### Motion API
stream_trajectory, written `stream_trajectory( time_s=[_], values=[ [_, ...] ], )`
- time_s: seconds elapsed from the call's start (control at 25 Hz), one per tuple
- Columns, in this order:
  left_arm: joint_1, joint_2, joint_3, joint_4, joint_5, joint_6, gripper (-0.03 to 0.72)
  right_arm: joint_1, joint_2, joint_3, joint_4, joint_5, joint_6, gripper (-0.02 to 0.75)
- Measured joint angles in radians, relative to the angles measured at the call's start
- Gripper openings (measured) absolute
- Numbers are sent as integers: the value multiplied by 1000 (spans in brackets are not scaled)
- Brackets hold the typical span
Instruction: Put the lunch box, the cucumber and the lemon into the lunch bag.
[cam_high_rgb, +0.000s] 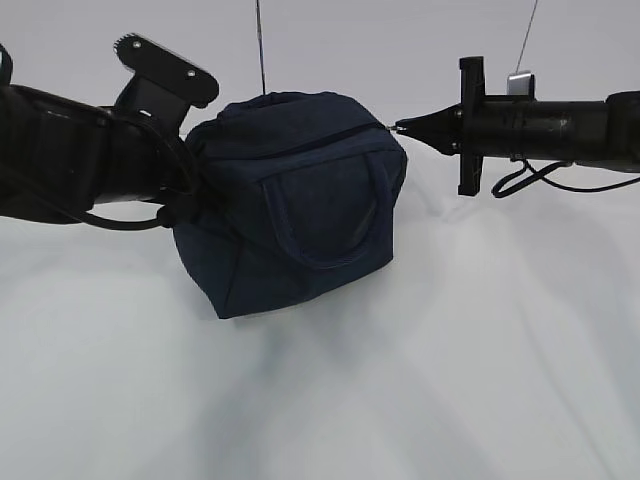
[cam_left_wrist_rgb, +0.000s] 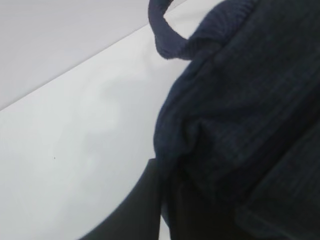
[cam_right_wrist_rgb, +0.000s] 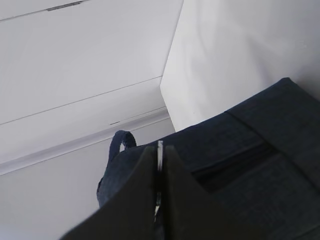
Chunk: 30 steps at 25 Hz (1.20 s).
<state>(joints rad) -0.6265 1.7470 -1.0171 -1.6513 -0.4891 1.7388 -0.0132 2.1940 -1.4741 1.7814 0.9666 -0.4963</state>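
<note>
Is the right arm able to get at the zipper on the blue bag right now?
Probably yes. The right end effector already sits at the lunch bag's top right corner, shut on what looks like the zipper's metal pull. Nothing stands between them.

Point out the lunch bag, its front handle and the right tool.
lunch bag (cam_high_rgb: 240, 265): exterior view, lower front fabric panel.
front handle (cam_high_rgb: 310, 255): exterior view, bottom of the loop.
right tool (cam_high_rgb: 405, 126): exterior view, closed tips at the bag's top right corner.
</note>
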Motion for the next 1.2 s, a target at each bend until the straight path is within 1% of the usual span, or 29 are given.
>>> stream_trajectory(
  time_s=[0.36,0.76,0.88,1.08,1.2],
  values=[
    [0,0,0,4,-8,0,-10,-39,0,0,0,46,-28,0],
    [0,0,-2,6,-8,0,-10,-47,0,0,-34,8,-74,0],
    [0,0,-2,6,-8,0,-10,-47,0,0,-75,-10,-88,0],
    [0,0,-2,6,-5,0,-10,-48,-2,0,-176,-39,-92,0],
    [0,0,-2,8,-2,0,-10,-48,-2,-2,-210,-42,-96,0]
  ],
)
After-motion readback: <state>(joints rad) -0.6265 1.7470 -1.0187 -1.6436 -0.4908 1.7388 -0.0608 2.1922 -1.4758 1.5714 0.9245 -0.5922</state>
